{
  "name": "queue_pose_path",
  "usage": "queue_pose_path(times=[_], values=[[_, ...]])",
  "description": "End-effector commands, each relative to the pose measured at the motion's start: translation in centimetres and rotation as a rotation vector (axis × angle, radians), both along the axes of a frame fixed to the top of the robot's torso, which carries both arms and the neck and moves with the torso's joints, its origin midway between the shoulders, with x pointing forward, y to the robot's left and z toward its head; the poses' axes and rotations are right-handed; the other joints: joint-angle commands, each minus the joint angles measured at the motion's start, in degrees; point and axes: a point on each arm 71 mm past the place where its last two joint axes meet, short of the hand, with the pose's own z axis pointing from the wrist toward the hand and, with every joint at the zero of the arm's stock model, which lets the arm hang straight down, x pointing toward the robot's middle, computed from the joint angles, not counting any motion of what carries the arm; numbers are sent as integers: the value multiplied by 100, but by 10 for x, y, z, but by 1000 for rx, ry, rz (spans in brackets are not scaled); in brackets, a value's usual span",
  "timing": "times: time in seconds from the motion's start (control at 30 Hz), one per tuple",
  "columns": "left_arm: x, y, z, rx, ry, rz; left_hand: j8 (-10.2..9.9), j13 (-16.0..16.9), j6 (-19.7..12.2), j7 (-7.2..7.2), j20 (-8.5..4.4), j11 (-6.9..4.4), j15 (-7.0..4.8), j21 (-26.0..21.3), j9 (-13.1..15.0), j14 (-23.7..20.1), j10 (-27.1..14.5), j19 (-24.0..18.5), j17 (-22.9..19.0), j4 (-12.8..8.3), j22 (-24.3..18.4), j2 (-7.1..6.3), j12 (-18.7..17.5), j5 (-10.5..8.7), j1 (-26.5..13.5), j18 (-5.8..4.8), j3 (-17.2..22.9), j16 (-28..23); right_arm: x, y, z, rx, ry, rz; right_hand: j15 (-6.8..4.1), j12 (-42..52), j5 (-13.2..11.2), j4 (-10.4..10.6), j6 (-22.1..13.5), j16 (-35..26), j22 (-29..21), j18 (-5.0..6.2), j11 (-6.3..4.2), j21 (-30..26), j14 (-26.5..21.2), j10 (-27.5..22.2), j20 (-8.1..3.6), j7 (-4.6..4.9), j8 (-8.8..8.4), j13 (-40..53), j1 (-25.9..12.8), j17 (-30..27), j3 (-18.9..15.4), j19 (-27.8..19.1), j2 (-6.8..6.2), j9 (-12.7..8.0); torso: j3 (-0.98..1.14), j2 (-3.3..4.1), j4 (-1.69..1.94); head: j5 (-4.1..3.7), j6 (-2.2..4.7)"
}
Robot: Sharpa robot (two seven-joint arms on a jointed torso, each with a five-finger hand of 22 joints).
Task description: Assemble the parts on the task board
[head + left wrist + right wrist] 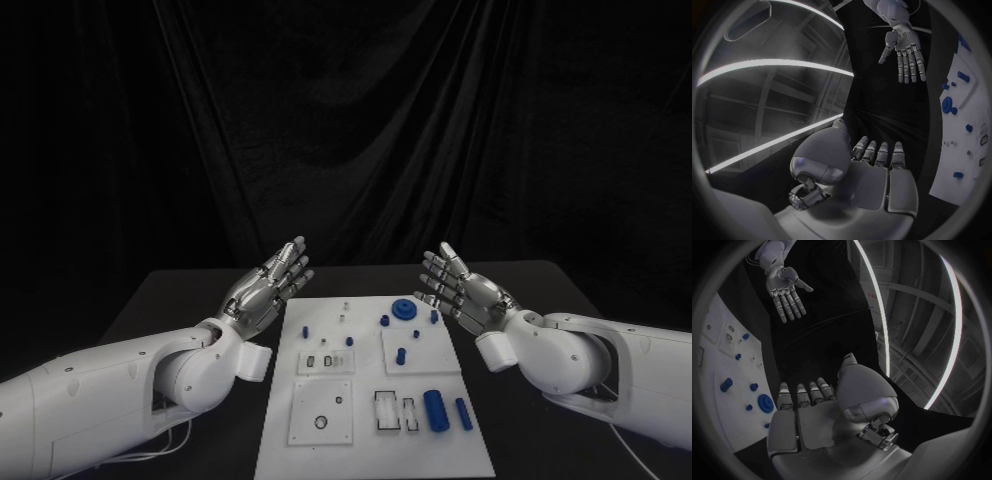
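Fingers (296,262) spread above blue-studded task board (368,440)

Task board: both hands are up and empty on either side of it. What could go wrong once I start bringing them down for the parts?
1. The blue parts lie close together on the task board; wide-spread fingers of the right hand may knock a neighbour while picking one.
2. The long cylinders look free to roll if nudged.
3. The left hand hangs by the board's edge; coming down there, it might catch the edge and shift the board.
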Motion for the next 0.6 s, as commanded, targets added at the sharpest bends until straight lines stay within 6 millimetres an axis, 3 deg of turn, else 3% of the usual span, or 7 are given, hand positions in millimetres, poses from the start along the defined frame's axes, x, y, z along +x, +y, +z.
queue_pose_path(times=[0.03,0.07,0.17,0.23,0.37,0.47,0.6], values=[[-7,-11,11,-60,-127,-103,225,165,735,359,406,478,325,265,94,438,709,359,148,-2,163,-1,416,244,230,137,144,245,-6,10,6,51,-39,142,435,827,73,27,682,207,127,101,612,271,275,293,343,435,452,150,241,120,-37,432,23,129,-43,65,113,-31,-116],[-8,-10,12,-60,-129,-99,254,174,815,398,464,461,365,282,100,505,783,391,156,-3,167,1,501,306,285,161,153,270,-6,8,5,51,-36,146,440,1206,149,21,885,370,182,104,811,399,504,448,377,436,628,207,343,196,-31,684,28,165,-44,65,113,-31,-116],[-10,-5,13,-55,-131,-86,306,181,984,451,513,462,370,290,110,583,865,414,155,-3,160,-3,646,492,402,211,164,292,-7,2,6,52,-25,158,418,1698,265,20,1213,578,217,105,941,510,748,622,382,527,920,252,476,269,-30,950,28,224,-70,94,87,33,-228],[-12,0,14,-51,-133,-74,322,189,1048,498,552,512,398,292,112,595,910,421,149,-2,155,3,729,697,504,222,207,288,-7,-3,7,48,-17,166,536,2408,377,5,2070,910,271,109,1013,677,1209,1086,473,890,1502,313,612,372,-8,1331,9,381,-71,97,91,53,-330],[-14,10,15,-44,-139,-50,414,216,1370,653,606,536,417,318,143,727,1050,470,167,-2,153,-14,978,1144,856,254,297,336,-4,-11,13,29,-19,157,647,2903,670,-69,2316,1184,308,102,1167,832,1652,1435,578,990,1684,317,839,439,67,1698,-24,409,-85,171,97,85,-468],[-17,20,17,-33,-146,-21,480,231,1607,719,650,574,441,333,165,860,1137,500,191,-4,153,-33,1134,1273,995,267,302,405,1,-15,24,-21,-69,151,730,3249,2079,-892,2635,1785,406,80,1359,1167,2587,2032,607,943,1808,358,1963,621,523,2548,-96,456,-95,195,143,61,-631],[-21,34,20,-20,-157,20,487,238,1660,714,688,605,458,350,166,913,1173,529,199,-2,157,-40,1223,1409,1088,279,302,440,12,-18,49,-184,-207,169,698,3442,2079,-1153,2927,2068,476,96,1357,1415,2995,2360,603,940,1887,344,2482,691,739,3165,-154,489,-109,289,155,54,-811]])
